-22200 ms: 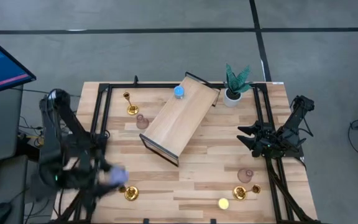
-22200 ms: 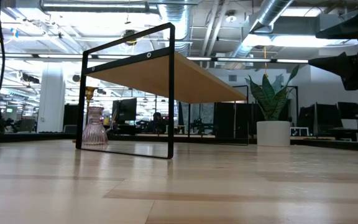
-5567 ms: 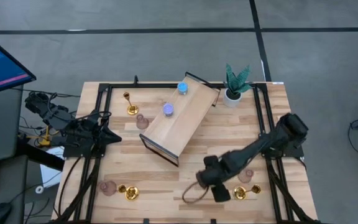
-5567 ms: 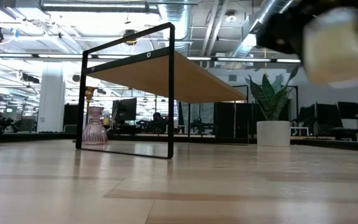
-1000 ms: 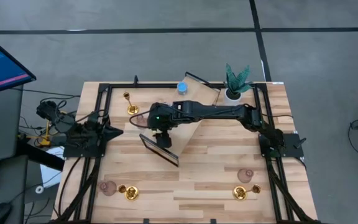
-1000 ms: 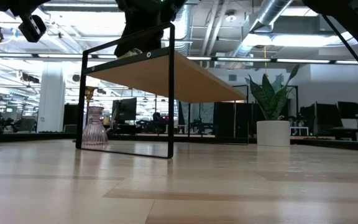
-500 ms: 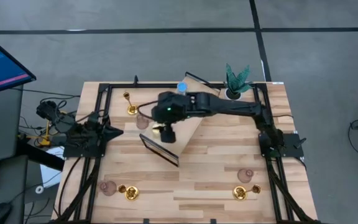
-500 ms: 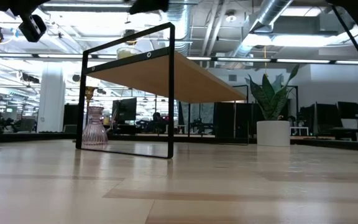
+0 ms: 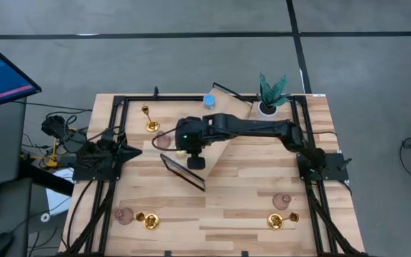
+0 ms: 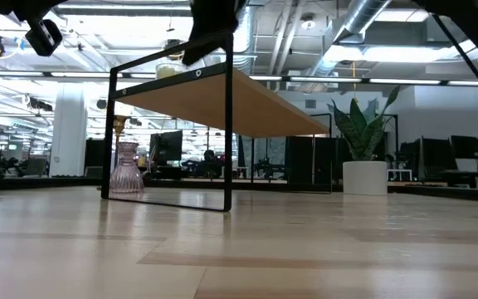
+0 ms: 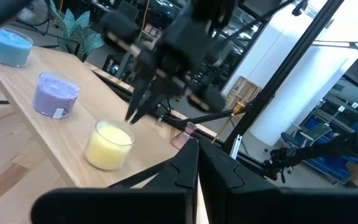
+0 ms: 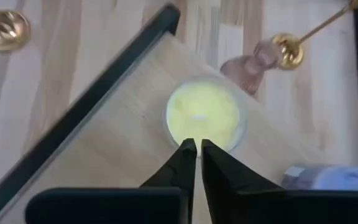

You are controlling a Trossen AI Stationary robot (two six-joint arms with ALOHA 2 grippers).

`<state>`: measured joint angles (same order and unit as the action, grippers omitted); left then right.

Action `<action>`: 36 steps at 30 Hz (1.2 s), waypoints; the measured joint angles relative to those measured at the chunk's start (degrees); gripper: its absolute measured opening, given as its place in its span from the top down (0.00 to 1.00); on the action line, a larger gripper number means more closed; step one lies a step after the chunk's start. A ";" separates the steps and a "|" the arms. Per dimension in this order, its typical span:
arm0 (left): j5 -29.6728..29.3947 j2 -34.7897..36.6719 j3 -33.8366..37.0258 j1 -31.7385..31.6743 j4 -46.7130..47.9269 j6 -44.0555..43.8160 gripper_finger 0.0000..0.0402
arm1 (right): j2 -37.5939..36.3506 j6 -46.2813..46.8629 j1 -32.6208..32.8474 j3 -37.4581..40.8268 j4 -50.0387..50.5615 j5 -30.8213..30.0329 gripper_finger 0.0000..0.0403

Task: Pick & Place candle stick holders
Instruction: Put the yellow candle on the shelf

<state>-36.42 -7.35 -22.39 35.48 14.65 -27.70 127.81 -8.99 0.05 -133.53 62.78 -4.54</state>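
Observation:
A yellow candle stick holder (image 12: 204, 117) stands on the wooden shelf (image 9: 223, 143), beside a violet one (image 11: 56, 93) and a blue one (image 9: 208, 102). My right gripper (image 12: 196, 147) hangs shut just above the yellow one's near rim and clear of it, as the left wrist view shows (image 11: 133, 114). Gold (image 9: 149, 119) and pink (image 9: 163, 139) holders stand on the table left of the shelf. Other pairs stand near front left (image 9: 125, 215) and front right (image 9: 277, 221). My left gripper (image 9: 130, 151) waits shut at the table's left side.
The shelf sits aslant in the table's middle on black frame legs (image 10: 227, 124). A potted plant (image 9: 270, 96) stands at the far right corner. Black rails (image 9: 113, 128) run along the table's left and right sides. Bare wood lies between the shelf and the front edge.
My right gripper has come off the yellow holder, risen above the shelf and shut its fingers. The yellow holder stays upright on the shelf's near end. My left arm has moved aside and lower.

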 joint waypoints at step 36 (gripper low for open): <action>0.00 0.00 0.00 0.00 -1.03 0.00 0.97 | -0.93 -0.49 -0.17 3.37 4.68 -2.84 1.00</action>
<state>-36.42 -7.35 -22.39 35.48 13.63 -27.70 126.88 -9.47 -0.12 -130.16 67.46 -7.37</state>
